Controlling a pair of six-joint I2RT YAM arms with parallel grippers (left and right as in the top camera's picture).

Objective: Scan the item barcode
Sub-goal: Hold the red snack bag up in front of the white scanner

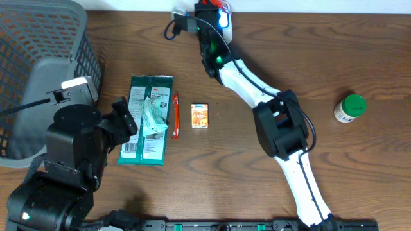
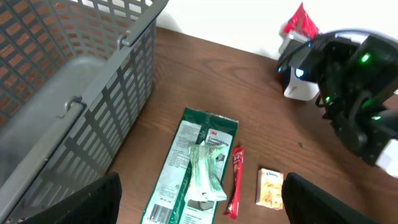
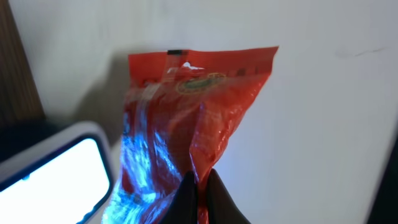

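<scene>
Brown wood tabletop (image 1: 334, 51) is stretching across the overhead view, with a grey basket (image 1: 38, 38) sitting at its left end. The right arm (image 1: 257, 86) is reaching to the far edge and presenting a red packet (image 1: 207, 4) beside the white scanner (image 1: 224, 20), whose window is glowing blue. I judge it is being held there so its barcode meets the light. Other items are lying mid-table: a green package (image 1: 141, 151), a red stick (image 1: 174, 115) just beside it, an orange box (image 1: 200, 116) near that, and a green-capped bottle (image 1: 350, 108) well apart on the right. The left gripper (image 1: 125, 115) is hovering at the package's left edge.

From the left wrist, its jaws are standing wide with nothing between them, framing the package and a pale green pouch (image 2: 205, 168) lying on top. It is probably poised there for a later item.

From the right wrist, against a white wall, the right gripper (image 3: 199, 193) is pinching the packet's bottom edge, jaws closed tight on the film. That is letting the packet stand upright next to the scanner. Blue light is washing over its lower left, so scanning seems under way, though no barcode is showing on this face.
</scene>
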